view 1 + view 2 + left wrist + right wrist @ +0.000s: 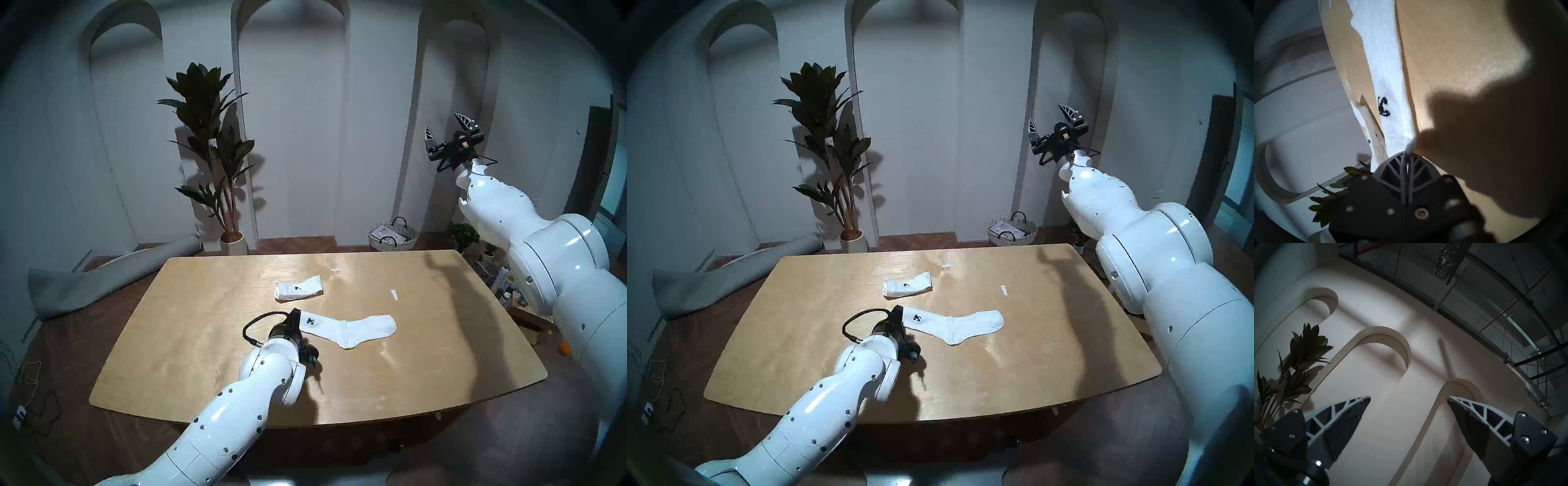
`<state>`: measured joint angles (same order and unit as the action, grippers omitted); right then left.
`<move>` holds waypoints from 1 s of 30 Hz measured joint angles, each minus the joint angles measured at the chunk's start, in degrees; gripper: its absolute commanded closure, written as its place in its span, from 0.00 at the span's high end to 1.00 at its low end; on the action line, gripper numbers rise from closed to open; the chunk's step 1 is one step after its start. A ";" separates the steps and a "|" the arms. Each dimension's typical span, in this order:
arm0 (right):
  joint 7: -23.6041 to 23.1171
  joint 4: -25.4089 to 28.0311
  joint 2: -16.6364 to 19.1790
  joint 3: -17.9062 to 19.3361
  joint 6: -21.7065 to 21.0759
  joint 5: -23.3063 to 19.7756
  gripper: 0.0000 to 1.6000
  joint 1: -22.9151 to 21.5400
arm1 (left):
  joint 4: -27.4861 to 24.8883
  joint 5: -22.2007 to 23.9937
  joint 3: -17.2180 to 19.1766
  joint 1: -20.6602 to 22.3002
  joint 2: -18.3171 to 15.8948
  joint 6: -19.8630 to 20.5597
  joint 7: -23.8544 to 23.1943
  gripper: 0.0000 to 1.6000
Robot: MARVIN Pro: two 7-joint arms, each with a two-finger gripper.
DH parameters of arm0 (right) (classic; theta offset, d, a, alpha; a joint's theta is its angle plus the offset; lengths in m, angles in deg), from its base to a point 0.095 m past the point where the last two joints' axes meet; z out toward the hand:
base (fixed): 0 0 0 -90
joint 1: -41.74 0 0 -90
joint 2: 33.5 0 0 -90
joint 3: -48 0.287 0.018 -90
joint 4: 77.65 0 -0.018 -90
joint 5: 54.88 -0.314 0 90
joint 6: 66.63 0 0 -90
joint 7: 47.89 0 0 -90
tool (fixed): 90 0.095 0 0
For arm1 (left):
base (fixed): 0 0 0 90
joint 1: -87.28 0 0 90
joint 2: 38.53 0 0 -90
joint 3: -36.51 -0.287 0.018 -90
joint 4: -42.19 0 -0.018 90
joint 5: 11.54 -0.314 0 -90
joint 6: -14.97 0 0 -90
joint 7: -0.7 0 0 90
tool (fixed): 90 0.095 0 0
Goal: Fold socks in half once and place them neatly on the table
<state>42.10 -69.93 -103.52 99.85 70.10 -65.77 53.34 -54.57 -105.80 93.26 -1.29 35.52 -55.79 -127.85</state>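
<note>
A white sock (353,327) (959,322) lies flat and unfolded on the table (407,356), its cuff with the black logo pointing left. My left gripper (296,317) (898,314) is low at that cuff. In the left wrist view its fingers (1401,168) are pressed together, pinching the cuff edge of the sock (1386,81). Behind it lies a second sock (298,288) (908,285), folded in half. My right gripper (442,122) (1046,113) (1409,397) is raised high at the right, open and empty, facing the wall.
Two small white paper strips (337,270) (394,294) lie on the far part of the table. Beyond the table stand a potted plant (210,152), a woven basket (393,236) and a rolled grey mat (101,281) on the floor.
</note>
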 measured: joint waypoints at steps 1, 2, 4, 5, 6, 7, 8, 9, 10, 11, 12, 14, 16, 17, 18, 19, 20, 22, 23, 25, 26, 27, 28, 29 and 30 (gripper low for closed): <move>0.07 0.00 -0.01 0.00 0.00 0.13 1.00 0.00 | -0.10 -0.10 0.01 -0.21 -0.04 0.29 0.42 0.00; 0.12 0.00 -0.02 -0.01 0.01 0.25 1.00 0.00 | -0.21 -0.27 0.01 -0.47 -0.08 0.63 0.88 0.00; 0.19 0.00 -0.05 -0.02 0.01 0.41 1.00 0.00 | -0.33 -0.84 -0.09 -0.83 -0.18 1.18 1.63 0.00; 0.22 0.00 -0.07 -0.03 0.01 0.48 1.00 0.00 | -0.39 -1.14 -0.01 -1.03 -0.30 1.57 1.95 0.00; 0.26 0.00 -0.10 -0.03 0.01 0.59 1.00 0.00 | -0.42 -1.58 0.19 -1.27 -0.56 2.09 2.27 0.00; 0.28 0.00 -0.12 -0.03 0.01 0.65 1.00 0.00 | -0.44 -1.83 0.35 -1.41 -0.72 2.42 2.40 0.00; 0.30 0.00 -0.15 -0.03 0.01 0.70 1.00 0.00 | -0.46 -2.07 0.52 -1.55 -0.88 2.75 2.54 0.00; 0.35 0.00 -0.22 -0.03 0.00 0.83 1.00 0.01 | -0.50 -2.72 1.00 -1.92 -1.35 3.57 2.81 0.00; 0.39 0.00 -0.29 -0.04 -0.01 0.93 1.00 0.01 | -0.55 -3.18 1.42 -2.22 -1.70 4.24 2.99 0.00; 0.43 0.00 -0.36 -0.04 -0.01 1.03 1.00 0.01 | -0.58 -3.59 1.76 -2.47 -2.03 4.77 3.15 0.00; 0.44 0.00 -0.40 -0.04 -0.01 1.09 1.00 0.00 | -0.60 -3.79 1.95 -2.62 -2.20 5.04 3.22 0.00; 0.51 0.00 -0.55 -0.04 -0.02 1.28 1.00 0.00 | -0.70 -4.45 2.62 -3.15 -2.83 5.97 3.46 0.00; 0.56 0.00 -0.67 -0.04 -0.04 1.43 1.00 0.00 | -0.86 -5.05 3.11 -3.63 -3.35 6.66 3.53 0.00; 0.57 0.00 -0.71 -0.04 -0.04 1.49 1.00 0.00 | -0.92 -5.27 3.26 -3.79 -3.53 6.89 3.53 0.00; 0.61 0.00 -0.82 -0.04 -0.06 1.63 1.00 -0.02 | -1.11 -5.98 3.59 -4.27 -4.02 7.54 3.49 0.00; 0.63 0.00 -0.88 -0.04 -0.07 1.71 1.00 -0.03 | -1.19 -6.41 3.71 -4.51 -4.28 7.87 3.40 0.00; 0.65 0.00 -0.95 -0.04 -0.08 1.78 1.00 -0.04 | -1.31 -7.04 3.78 -4.79 -4.59 8.28 3.27 0.00; 0.68 0.00 -1.02 -0.04 -0.09 1.86 1.00 -0.05 | -1.48 -7.58 3.87 -5.11 -4.88 8.62 3.12 0.00; 0.71 0.00 -1.12 -0.04 -0.12 1.96 1.00 -0.06 | -1.69 -8.32 3.94 -5.52 -5.27 9.05 2.91 0.00; 0.76 0.00 -1.25 -0.04 -0.17 2.09 1.00 -0.08 | -2.08 -9.20 3.98 -6.12 -5.79 9.60 2.57 0.00; 0.78 -0.01 -1.31 -0.04 -0.20 2.14 1.00 -0.08 | -2.22 -9.63 3.98 -6.36 -5.99 9.80 2.43 0.00; 0.80 -0.02 -1.38 -0.04 -0.25 2.19 1.00 -0.08 | -2.43 -10.09 3.98 -6.67 -6.23 10.03 2.24 0.00; 0.82 -0.03 -1.45 -0.03 -0.31 2.24 1.00 -0.09 | -2.65 -10.58 3.94 -6.99 -6.47 10.28 2.05 0.00; 0.85 -0.04 -1.53 -0.02 -0.40 2.32 1.00 -0.09 | -2.87 -11.28 3.82 -7.33 -6.77 10.58 1.80 0.00; 0.88 -0.06 -1.61 -0.01 -0.53 2.39 1.00 -0.09 | -3.14 -11.84 3.73 -7.69 -7.02 10.84 1.56 0.00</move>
<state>42.98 -69.99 -105.13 99.83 69.58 -63.38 53.25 -57.71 -117.64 96.99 -8.97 28.50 -44.95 -126.30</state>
